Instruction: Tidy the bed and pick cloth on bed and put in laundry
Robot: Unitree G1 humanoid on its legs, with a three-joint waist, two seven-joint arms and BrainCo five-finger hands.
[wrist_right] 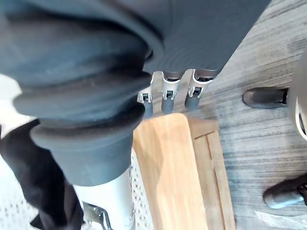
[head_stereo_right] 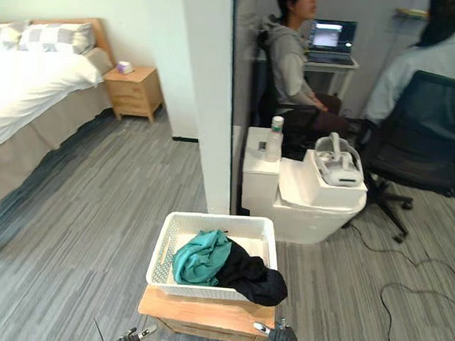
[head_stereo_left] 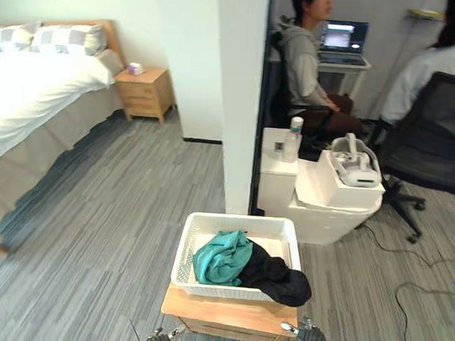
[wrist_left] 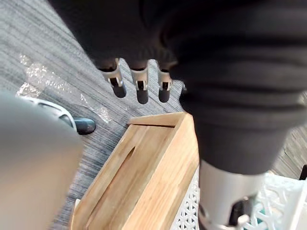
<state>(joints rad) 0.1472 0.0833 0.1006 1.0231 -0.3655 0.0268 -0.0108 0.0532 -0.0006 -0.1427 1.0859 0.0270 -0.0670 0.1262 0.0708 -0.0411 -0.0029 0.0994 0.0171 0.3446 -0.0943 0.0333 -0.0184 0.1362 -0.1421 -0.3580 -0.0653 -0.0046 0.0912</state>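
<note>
A white laundry basket stands on a low wooden stand just in front of me. Inside it lie a teal cloth and a black cloth that drapes over the front rim. The bed, with a smooth white duvet and checked pillows, is far off at the upper left. My left hand hangs with straight fingers beside the stand, holding nothing. My right hand hangs the same way over the stand's other end, next to the black cloth.
A white wall pillar rises behind the basket. A wooden nightstand sits by the bed. Right of the pillar a white unit carries a headset and a bottle. A person sits at a desk; a black office chair stands at right.
</note>
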